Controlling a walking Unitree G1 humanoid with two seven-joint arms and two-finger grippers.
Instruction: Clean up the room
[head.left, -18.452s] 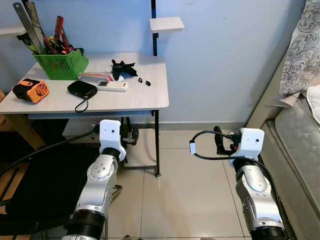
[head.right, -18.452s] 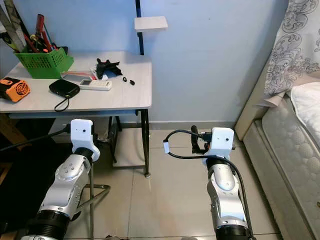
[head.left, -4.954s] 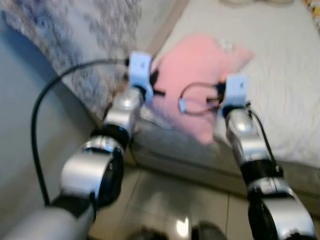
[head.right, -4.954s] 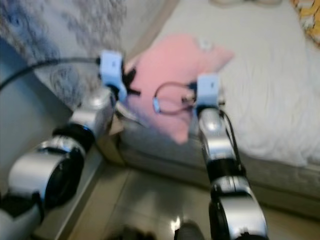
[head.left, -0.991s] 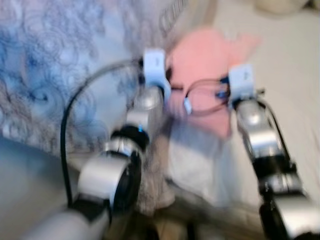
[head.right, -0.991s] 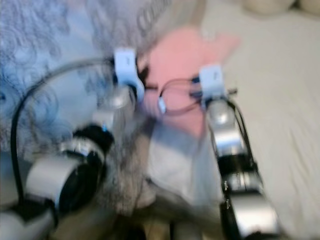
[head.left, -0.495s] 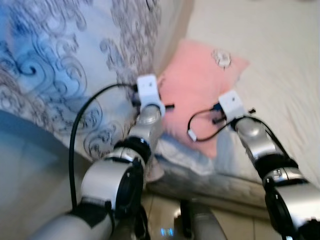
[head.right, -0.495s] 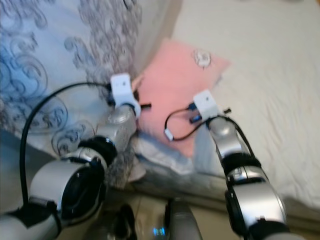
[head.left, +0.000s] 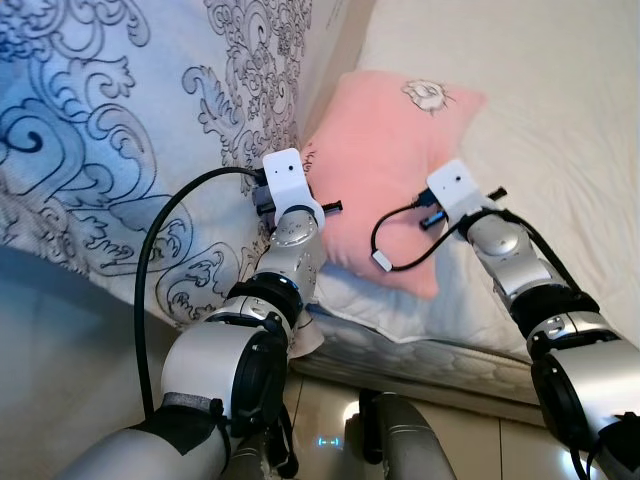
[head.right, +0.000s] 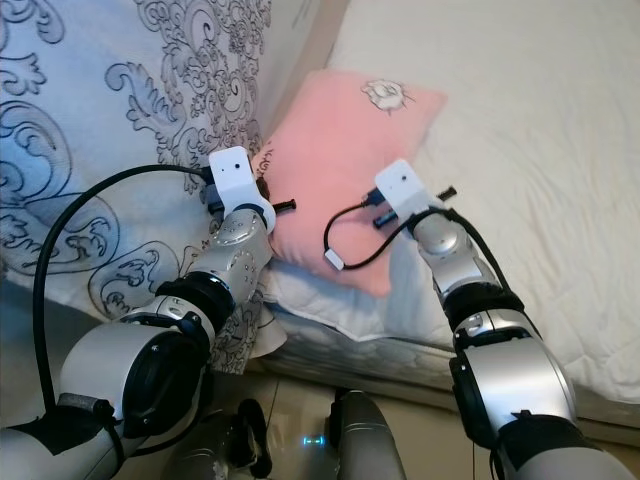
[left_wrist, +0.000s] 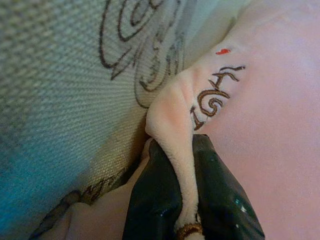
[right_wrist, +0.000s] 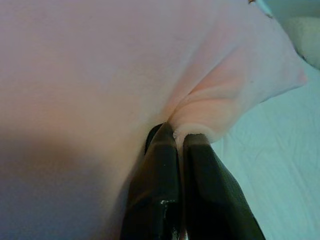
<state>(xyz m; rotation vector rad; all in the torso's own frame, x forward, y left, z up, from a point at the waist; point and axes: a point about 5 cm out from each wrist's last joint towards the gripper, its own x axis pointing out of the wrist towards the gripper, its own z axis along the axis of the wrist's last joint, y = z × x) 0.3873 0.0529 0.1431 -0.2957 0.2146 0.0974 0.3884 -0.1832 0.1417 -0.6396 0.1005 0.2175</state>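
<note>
A pink pillow (head.left: 385, 170) with brown embroidery is pinched at opposite edges between the closed left gripper (left_wrist: 181, 197) and right gripper (right_wrist: 177, 165); fingertips are buried in fabric.

Both my arms reach forward. My left gripper (left_wrist: 181, 200) pinches a fold of the pillow (head.left: 385, 160) edge between its black fingers. My right gripper (right_wrist: 179, 145) is closed tight on the opposite edge, wrist bent inward.

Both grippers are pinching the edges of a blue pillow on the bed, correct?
Not quite: the pillow is pink, not blue, as the left eye view shows. The left gripper and right gripper do each pinch an edge of it on the bed.
</note>
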